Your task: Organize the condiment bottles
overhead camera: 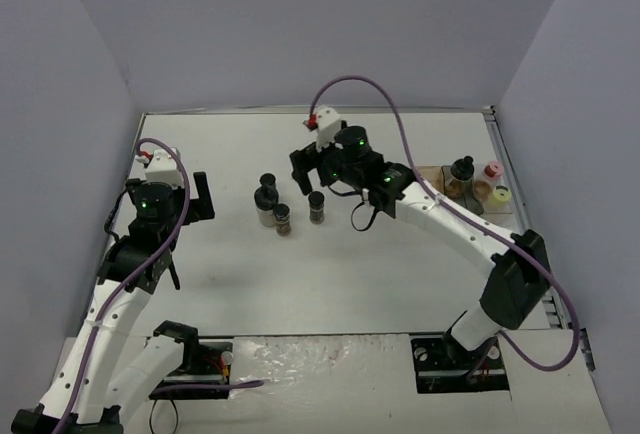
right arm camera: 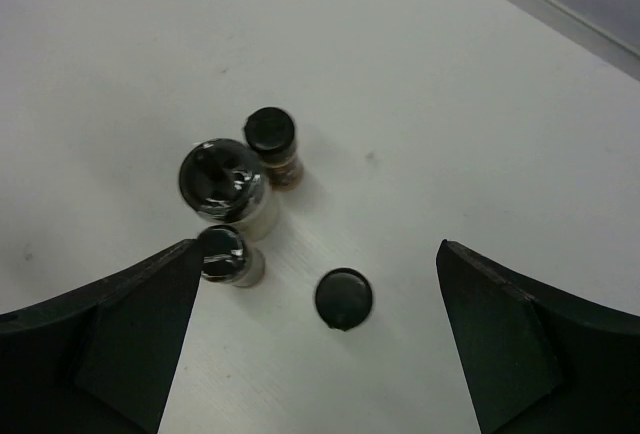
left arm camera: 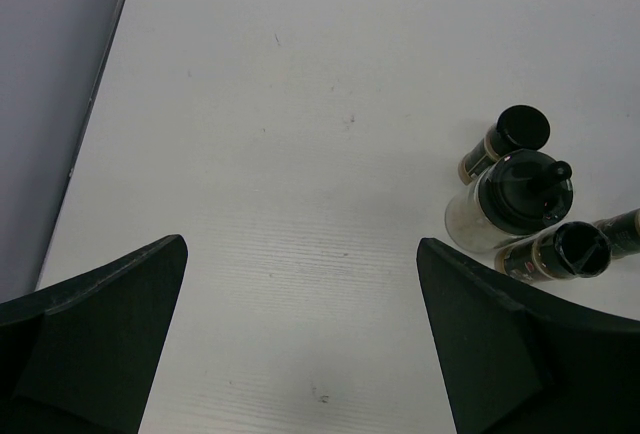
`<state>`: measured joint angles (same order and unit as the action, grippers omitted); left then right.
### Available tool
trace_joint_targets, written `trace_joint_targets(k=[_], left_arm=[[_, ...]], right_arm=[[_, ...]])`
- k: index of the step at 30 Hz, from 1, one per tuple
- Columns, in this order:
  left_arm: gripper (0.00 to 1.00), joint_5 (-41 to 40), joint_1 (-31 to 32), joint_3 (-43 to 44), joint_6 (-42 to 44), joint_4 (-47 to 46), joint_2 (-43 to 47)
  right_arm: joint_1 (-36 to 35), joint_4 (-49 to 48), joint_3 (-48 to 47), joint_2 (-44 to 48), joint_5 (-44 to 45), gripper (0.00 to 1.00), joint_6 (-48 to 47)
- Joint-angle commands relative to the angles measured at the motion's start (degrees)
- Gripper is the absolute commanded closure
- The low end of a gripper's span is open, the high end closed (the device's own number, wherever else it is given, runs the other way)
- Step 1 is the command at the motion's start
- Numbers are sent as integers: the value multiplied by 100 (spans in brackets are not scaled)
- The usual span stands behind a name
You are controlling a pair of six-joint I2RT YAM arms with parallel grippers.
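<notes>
Several black-capped condiment bottles stand mid-table: a small one (overhead camera: 267, 181), a larger one (overhead camera: 265, 204), another small one (overhead camera: 283, 220) and one apart to the right (overhead camera: 317, 207). My right gripper (overhead camera: 313, 180) hovers open just above and behind that lone bottle (right arm camera: 343, 298), which sits between and below the spread fingers (right arm camera: 315, 254), untouched. The cluster (right arm camera: 225, 184) lies by its left finger. My left gripper (overhead camera: 201, 197) is open and empty (left arm camera: 300, 244) left of the cluster (left arm camera: 520, 199). Three more bottles, black-capped (overhead camera: 461, 176), pink-capped (overhead camera: 491, 170) and pale yellow-capped (overhead camera: 500, 194), stand in the tray.
The amber and grey compartment tray (overhead camera: 434, 176) sits at the right edge of the table. Purple walls enclose the back and both sides. A purple cable (overhead camera: 400, 124) arcs over the right arm.
</notes>
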<state>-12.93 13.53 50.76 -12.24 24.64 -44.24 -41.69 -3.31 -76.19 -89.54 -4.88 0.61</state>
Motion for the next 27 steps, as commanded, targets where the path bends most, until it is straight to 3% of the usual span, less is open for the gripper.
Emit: trace_joint_targets(k=[1, 6, 15, 27], left_arm=[[3, -25, -52, 232, -68, -214, 47], [3, -65, -53, 232, -68, -197, 95], [3, -117, -53, 241, -77, -173, 152], [3, -118, -44, 232, -75, -181, 185]], right_arm=[[-669, -537, -500, -682, 355, 0, -105], [-1068, -705, -821, -1442, 845, 0, -124], [-1116, -1043, -1238, -2382, 1088, 2, -67], [-1114, -1017, -1726, -3082, 1031, 25, -70]])
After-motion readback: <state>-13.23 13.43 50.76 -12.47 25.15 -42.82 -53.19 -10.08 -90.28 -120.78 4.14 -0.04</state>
